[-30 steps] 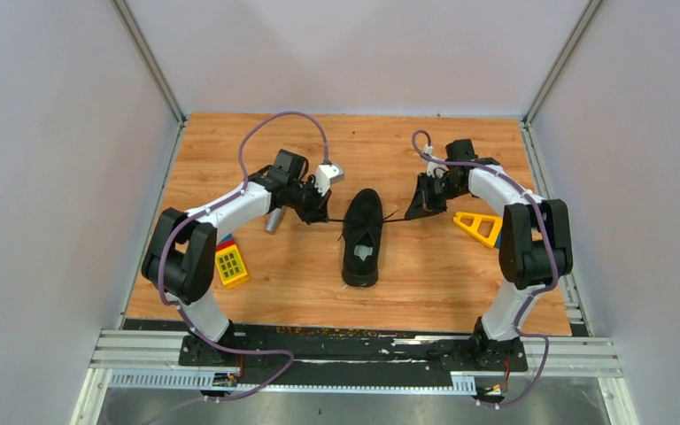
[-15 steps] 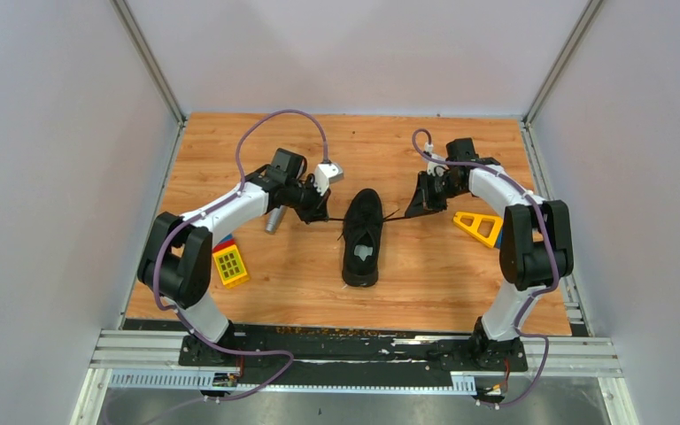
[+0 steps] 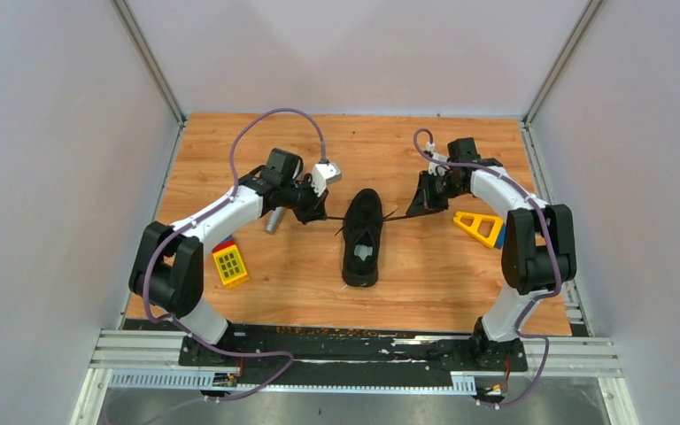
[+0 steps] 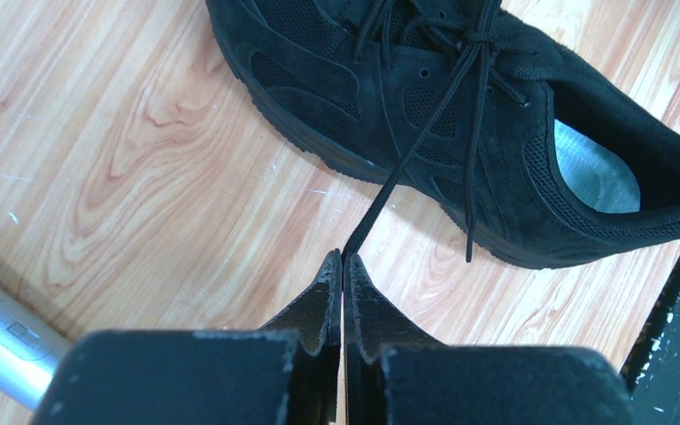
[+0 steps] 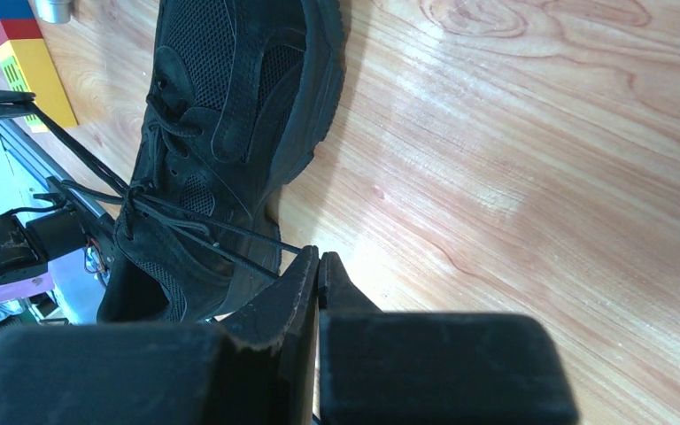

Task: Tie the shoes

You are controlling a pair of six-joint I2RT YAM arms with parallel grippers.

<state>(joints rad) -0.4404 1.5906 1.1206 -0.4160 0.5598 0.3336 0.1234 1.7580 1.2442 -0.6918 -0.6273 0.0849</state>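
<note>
The black sneaker lies mid-table, toe toward the far side, pale grey insole showing. It also shows in the right wrist view. My left gripper is just left of the shoe, shut on a black lace that runs taut from the eyelets to its tips. My right gripper is just right of the shoe, shut on the other lace, also pulled taut at its tips. The laces cross at a knot over the tongue.
A silver microphone lies left of the shoe, under my left arm. A yellow and blue block toy sits at the near left. A yellow wedge lies right of my right gripper. Grey walls enclose the table.
My left arm's elbow has shifted slightly left and nearer; both grippers stay shut on the laces, pulled apart. The shoe has not moved.
</note>
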